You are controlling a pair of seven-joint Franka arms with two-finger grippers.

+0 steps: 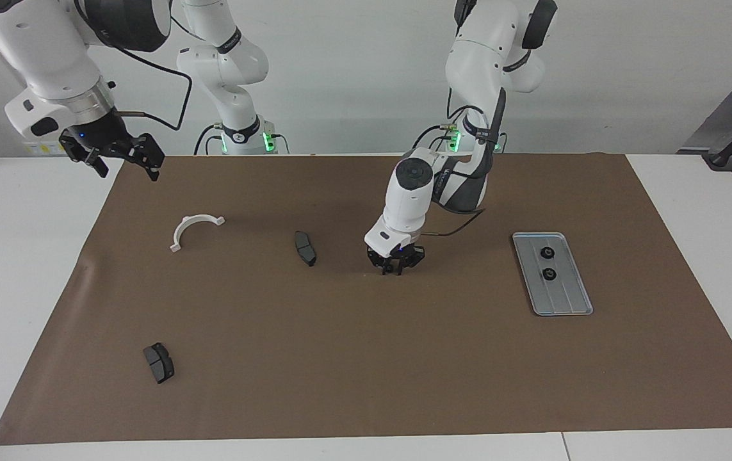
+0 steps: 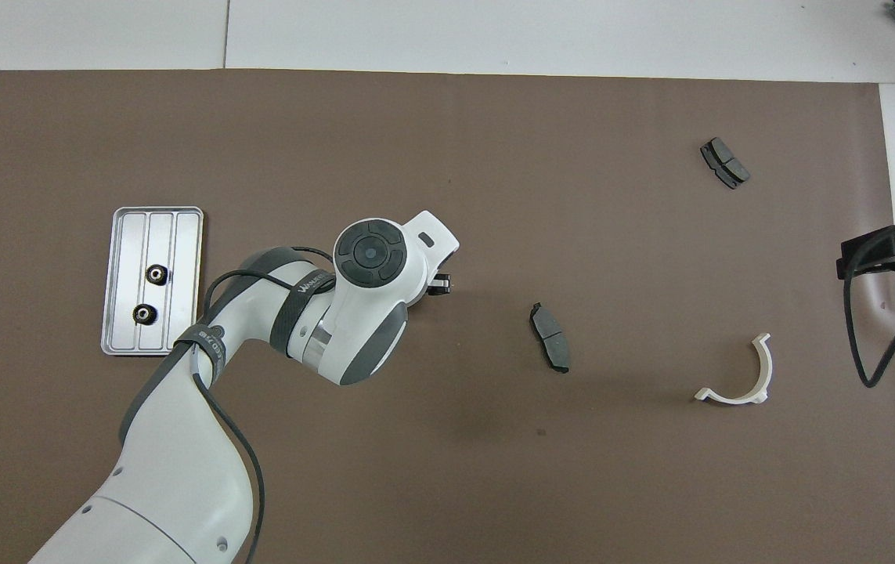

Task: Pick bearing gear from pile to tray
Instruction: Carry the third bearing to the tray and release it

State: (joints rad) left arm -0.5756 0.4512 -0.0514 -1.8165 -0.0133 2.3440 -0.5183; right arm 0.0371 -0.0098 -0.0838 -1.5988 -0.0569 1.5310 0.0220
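My left gripper point(image 1: 394, 269) is down on the brown mat mid-table, its fingertips drawn in around a small black bearing gear point(image 1: 390, 271). In the overhead view the wrist hides the gear, and only a bit of the left gripper point(image 2: 439, 282) shows. The silver tray point(image 1: 570, 301) lies toward the left arm's end and holds two black gears point(image 1: 546, 252) point(image 1: 549, 274). In the overhead view the tray point(image 2: 181, 258) shows the same two gears. My right gripper point(image 1: 119, 157) hangs open and empty over the mat's edge at the right arm's end.
The pile's other parts lie scattered: a white half-ring bracket point(image 1: 194, 229) point(image 2: 737, 376), one dark pad point(image 1: 305, 248) point(image 2: 550, 337) beside the left gripper, and another pad point(image 1: 159, 362) point(image 2: 724, 162) farther from the robots.
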